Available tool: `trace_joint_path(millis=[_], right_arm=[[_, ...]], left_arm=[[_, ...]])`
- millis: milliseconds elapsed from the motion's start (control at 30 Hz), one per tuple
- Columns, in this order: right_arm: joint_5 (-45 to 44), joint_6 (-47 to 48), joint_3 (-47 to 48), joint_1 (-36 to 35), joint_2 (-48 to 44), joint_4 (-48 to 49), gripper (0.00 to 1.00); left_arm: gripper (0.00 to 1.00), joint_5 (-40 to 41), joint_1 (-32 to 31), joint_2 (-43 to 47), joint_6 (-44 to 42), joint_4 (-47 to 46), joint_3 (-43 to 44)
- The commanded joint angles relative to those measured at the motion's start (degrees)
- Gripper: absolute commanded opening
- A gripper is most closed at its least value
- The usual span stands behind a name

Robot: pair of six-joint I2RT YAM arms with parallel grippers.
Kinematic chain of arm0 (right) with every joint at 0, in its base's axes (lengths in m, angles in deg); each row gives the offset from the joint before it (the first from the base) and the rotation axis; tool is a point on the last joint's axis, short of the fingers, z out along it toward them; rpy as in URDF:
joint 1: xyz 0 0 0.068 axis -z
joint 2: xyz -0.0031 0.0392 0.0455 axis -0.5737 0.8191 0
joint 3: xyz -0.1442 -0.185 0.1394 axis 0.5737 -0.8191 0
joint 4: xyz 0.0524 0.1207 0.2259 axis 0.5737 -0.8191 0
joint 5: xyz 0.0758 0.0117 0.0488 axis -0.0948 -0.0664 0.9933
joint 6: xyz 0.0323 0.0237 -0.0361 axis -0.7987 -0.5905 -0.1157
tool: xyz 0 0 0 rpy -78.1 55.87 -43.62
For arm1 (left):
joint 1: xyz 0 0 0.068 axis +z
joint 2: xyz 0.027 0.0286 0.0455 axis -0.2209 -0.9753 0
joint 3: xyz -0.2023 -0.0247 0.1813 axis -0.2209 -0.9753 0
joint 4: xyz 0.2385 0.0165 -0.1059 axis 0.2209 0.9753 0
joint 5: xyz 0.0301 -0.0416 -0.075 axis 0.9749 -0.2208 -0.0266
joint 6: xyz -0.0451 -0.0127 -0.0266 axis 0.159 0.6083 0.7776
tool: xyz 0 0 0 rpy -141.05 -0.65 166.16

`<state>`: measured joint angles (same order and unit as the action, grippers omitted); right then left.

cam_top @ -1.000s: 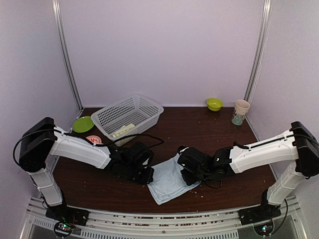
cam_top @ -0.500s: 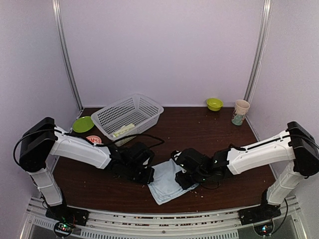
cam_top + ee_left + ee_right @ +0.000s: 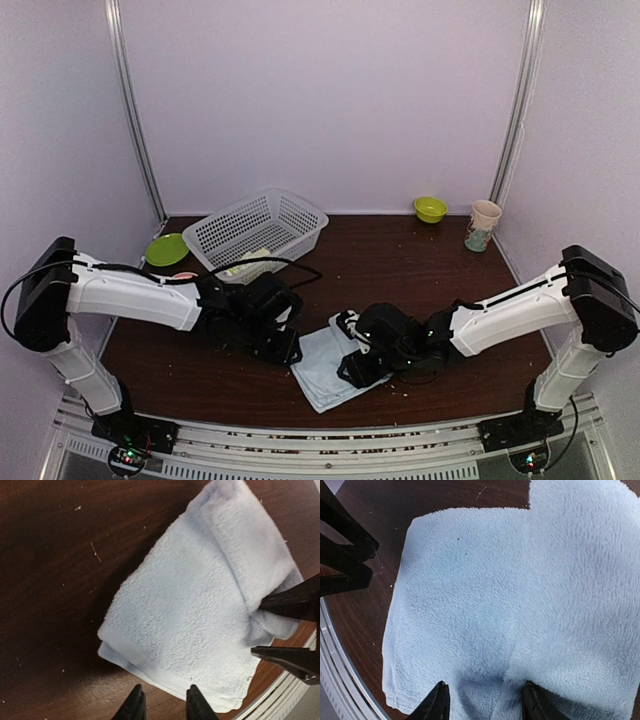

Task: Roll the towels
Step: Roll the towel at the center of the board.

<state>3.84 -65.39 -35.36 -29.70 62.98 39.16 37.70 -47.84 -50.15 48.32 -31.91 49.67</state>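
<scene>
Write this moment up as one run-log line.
pale blue towel: folded, flat on table, not rolled | left gripper: open at towel's edge | right gripper: open above towel

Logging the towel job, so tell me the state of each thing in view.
Pale blue towel: folded flat, unrolled.
Lime-yellow towel: lying in the basket.
Mesh basket: upright.
Left claw: slightly open, at the towel's edge.
Right claw: open, over the towel.
Paper cup: upright.
Green bowl: upright.

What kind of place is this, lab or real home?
Likely a lab test booth: plain pale lilac walls, metal corner posts, two white robot arms mounted on an aluminium rail.
</scene>
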Motion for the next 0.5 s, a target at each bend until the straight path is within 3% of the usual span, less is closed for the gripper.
trace_joint_path(millis=[0, 167, 467], right_arm=[[3.3, -1.5, -1.9, 0.9, 2.0, 1.9, 0.51], [4.0, -2.3, -3.1, 2.1, 1.7, 3.4, 0.55], [4.1, -2.9, -3.6, 2.9, 1.5, 4.1, 0.56]], left_arm=[[0.30, 0.1, -0.3, 3.1, -1.4, 1.1, 3.8], [0.31, -2.3, 0.4, 1.8, -1.1, -4.8, 6.9], [0.19, -9.6, 2.7, -5.8, 1.8, -16.3, 10.6]])
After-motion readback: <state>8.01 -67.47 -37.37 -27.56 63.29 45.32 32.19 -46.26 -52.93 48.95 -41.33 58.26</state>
